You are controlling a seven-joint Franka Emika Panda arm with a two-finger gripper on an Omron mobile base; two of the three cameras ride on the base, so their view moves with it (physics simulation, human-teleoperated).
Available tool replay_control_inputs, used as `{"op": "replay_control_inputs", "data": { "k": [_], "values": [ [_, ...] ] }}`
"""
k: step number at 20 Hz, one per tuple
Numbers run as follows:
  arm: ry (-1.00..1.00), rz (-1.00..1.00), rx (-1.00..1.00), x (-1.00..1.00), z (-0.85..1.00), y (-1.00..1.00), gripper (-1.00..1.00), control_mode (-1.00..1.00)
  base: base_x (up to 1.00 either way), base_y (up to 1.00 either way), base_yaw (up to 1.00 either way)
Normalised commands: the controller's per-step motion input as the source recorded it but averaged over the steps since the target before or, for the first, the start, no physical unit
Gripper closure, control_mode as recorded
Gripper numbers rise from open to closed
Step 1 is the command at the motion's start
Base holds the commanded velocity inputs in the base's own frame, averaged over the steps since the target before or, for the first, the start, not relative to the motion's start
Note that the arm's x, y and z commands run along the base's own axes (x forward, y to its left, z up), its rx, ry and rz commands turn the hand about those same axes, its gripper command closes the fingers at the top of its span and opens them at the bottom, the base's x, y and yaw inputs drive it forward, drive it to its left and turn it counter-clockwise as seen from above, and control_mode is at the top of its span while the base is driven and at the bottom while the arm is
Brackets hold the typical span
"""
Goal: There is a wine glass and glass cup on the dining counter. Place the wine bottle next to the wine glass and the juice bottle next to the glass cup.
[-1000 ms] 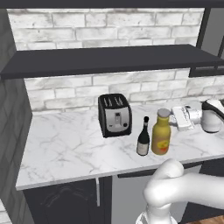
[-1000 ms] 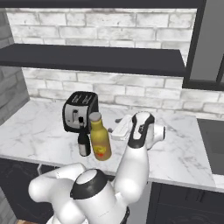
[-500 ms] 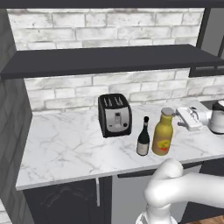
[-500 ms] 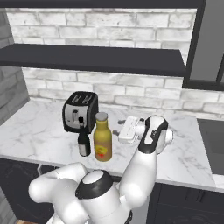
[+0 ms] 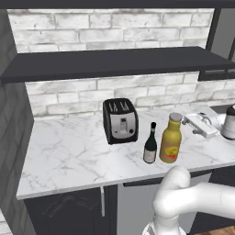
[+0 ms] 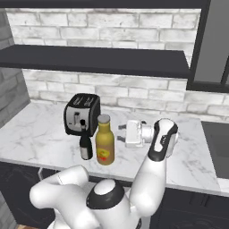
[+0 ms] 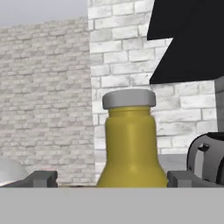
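With jaws spread wide, the gripper (image 7: pixel 112 179) faces the juice bottle (image 7: pixel 130 140) at its twelve o'clock on the marble counter (image 5: pixel 78 156), so a careless close could knock the wine bottle (image 5: pixel 150 144) just beside it.

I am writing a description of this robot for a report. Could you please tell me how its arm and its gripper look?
The arm is glossy white, made of thick rounded segments with dark grey to black joints and a black panel on the wrist. The gripper is a white boxy hand. In the hand view, its two fingertips are small, dark grey and blocky. No cables or markings can be seen.
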Motion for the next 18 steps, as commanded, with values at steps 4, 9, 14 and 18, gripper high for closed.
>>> {"op": "replay_control_inputs", "data": {
  "k": [4, 9, 14, 18],
  "values": [
    [0.12, 0.0, 0.0, 0.0, 0.06, 0.24, -1.0, -1.0, 0.0, 0.0, 0.0],
    [0.07, 0.0, 0.0, 0.0, -0.1, 0.04, -1.0, -1.0, 0.0, 0.0, 0.0],
    [0.03, -0.04, 0.0, 0.06, 0.0, 0.15, -1.0, -1.0, 0.0, 0.0, 0.0],
    [0.0, -0.05, 0.0, 0.06, -0.09, 0.01, -1.0, -1.0, 0.0, 0.0, 0.0]
  ]
}}
